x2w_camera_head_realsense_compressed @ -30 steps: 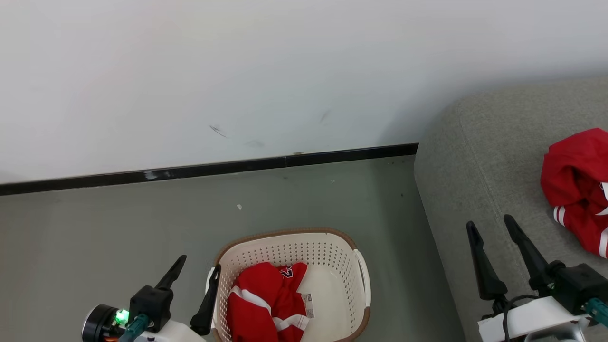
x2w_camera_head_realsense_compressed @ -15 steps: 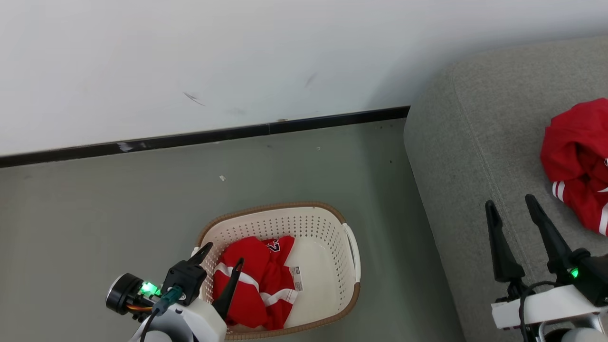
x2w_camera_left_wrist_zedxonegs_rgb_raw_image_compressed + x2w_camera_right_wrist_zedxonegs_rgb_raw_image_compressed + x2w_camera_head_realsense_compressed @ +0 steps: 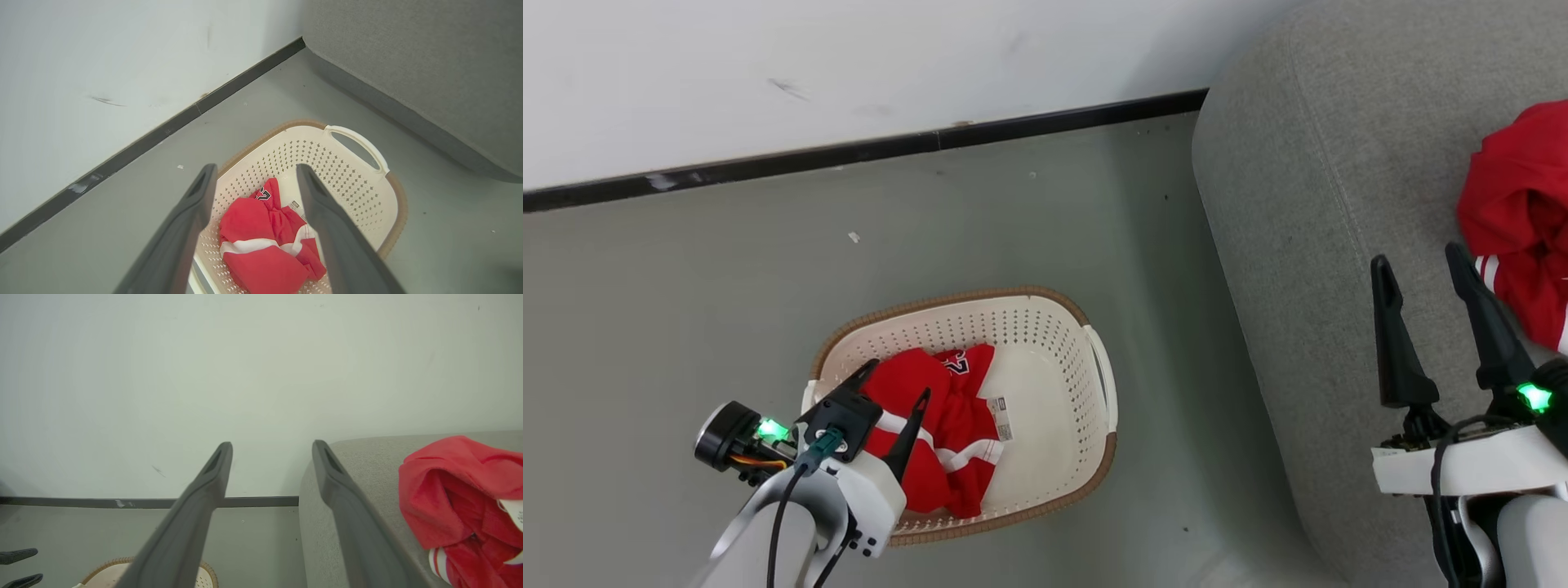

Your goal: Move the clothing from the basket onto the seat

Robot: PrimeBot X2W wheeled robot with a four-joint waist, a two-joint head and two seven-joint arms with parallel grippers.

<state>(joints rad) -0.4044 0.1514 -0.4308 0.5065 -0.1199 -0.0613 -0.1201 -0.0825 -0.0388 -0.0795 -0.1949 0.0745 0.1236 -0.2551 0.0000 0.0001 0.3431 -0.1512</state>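
Note:
The cream basket point(image 3: 1045, 327) stands on the floor, with red clothing point(image 3: 939, 408) with white stripes and a numeral bunched in its left half. My left gripper point(image 3: 897, 380) hangs open over the basket's left side, above that garment and apart from it. In the left wrist view the clothing point(image 3: 261, 241) lies between and below the spread gripper point(image 3: 256, 167), inside the basket point(image 3: 347, 179). A second red garment point(image 3: 1519, 204) lies on the grey seat point(image 3: 1298, 204). My right gripper point(image 3: 1416, 255) stands open over the seat, just left of that garment point(image 3: 449, 486).
A white wall with a black skirting board point(image 3: 890, 147) runs behind the basket. Grey-green floor point(image 3: 686, 286) surrounds the basket. The seat's rounded side point(image 3: 429, 61) rises close to the basket's right handle point(image 3: 359, 143).
The head camera has tilted down, shifting the whole picture up. My left gripper has moved from beside the basket's left rim to over the clothing inside. Both grippers stay open.

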